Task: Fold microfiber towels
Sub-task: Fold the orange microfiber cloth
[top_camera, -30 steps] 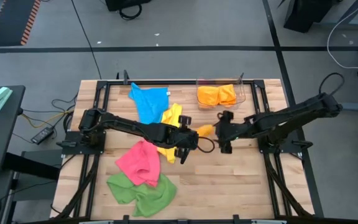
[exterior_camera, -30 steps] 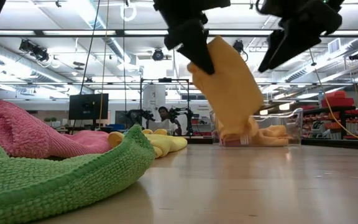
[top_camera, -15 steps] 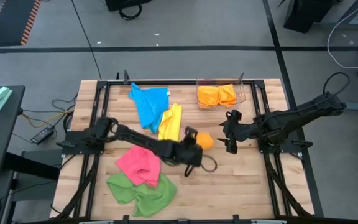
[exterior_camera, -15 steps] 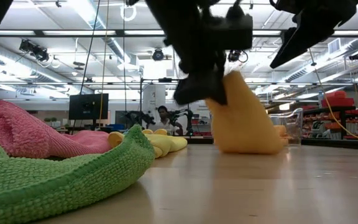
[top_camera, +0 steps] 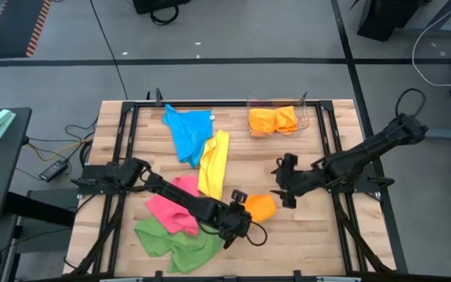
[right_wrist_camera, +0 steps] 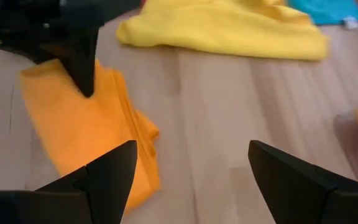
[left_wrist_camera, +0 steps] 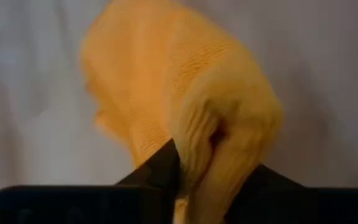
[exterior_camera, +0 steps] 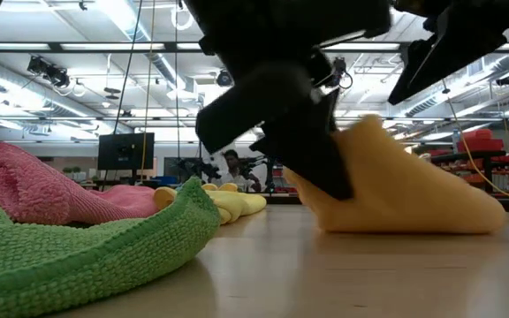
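Note:
An orange microfiber towel (top_camera: 262, 207) lies bunched on the wooden table, right of centre and toward the near edge. It also shows in the low view (exterior_camera: 414, 199). My left gripper (top_camera: 239, 211) is shut on the towel's left end and slants down. My right gripper (top_camera: 283, 185) hovers open just right of the towel, its fingers (right_wrist_camera: 104, 177) wide apart with nothing between them. A blue towel (top_camera: 188, 129) and a yellow towel (top_camera: 214, 160) lie loose farther back. A pink towel (top_camera: 174, 210) and a green towel (top_camera: 177, 241) lie at the near left. My left gripper pinches a bunched-up fold of the orange towel (left_wrist_camera: 207, 146) between its two fingers, several layers thick. The fingers come slanting down from the table's left. The rest of the towel lies slack on the table beyond the fingertips (right_wrist_camera: 82, 68).
A clear bin (top_camera: 302, 117) at the far right holds folded orange cloths (top_camera: 274, 119). Bare wood stretches along the near right of the table (top_camera: 304, 235). A black frame (top_camera: 210, 103) edges the table.
My left gripper has moved down and toward the table's near edge with the orange towel. The towel hung clear below the fingers before; now its lower part rests spread on the table. My right gripper has shifted a little toward the near edge and stays open.

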`<state>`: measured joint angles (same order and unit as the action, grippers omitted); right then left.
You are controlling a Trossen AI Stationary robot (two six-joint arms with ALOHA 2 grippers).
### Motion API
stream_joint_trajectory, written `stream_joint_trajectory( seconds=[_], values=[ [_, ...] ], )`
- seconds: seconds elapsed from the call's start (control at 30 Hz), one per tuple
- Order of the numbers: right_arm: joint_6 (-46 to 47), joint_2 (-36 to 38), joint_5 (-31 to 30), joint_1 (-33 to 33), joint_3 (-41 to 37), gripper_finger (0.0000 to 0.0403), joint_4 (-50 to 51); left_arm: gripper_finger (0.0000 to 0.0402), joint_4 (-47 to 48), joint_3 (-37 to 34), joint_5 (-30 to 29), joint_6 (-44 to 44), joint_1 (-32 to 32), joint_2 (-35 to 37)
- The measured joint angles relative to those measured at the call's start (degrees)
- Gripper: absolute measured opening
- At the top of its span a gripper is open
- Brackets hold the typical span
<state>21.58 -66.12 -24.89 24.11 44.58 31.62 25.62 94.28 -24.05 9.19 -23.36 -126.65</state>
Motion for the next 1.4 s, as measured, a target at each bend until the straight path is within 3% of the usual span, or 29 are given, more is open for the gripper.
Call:
stream_joint_trajectory(
  seconds=[0.3,0.5,0.6,0.7,0.93,1.17,1.4],
  values=[
    [0.85,-10.46,2.49,2.32,0.00,0.0316,-7.97,0.0255,-3.72,0.00,15.75,-11.06,-0.81,-0.02],
    [0.94,-14.33,3.41,3.50,0.00,0.0316,-9.89,0.0291,-2.71,-0.01,17.98,-12.03,-2.33,1.79],
    [1.43,-14.56,3.62,4.21,0.00,0.0316,-10.74,0.0289,1.35,0.02,14.46,-13.45,-3.09,3.93],
    [1.44,-14.56,3.77,5.17,0.00,0.0316,-12.89,0.0280,5.66,0.02,6.34,-13.15,-3.72,4.57],
    [0.98,-14.55,3.39,5.65,0.00,0.0316,-14.63,0.0263,5.35,-0.05,-6.69,4.65,-5.92,1.02],
    [2.23,-14.54,3.30,5.67,0.00,0.0316,-14.96,0.0248,5.08,-0.04,-14.50,12.94,-6.28,-0.59],
    [2.25,-14.54,3.33,5.69,0.00,0.0316,-15.35,0.0215,6.46,0.00,-15.00,14.26,-6.05,-0.59]
  ],
)
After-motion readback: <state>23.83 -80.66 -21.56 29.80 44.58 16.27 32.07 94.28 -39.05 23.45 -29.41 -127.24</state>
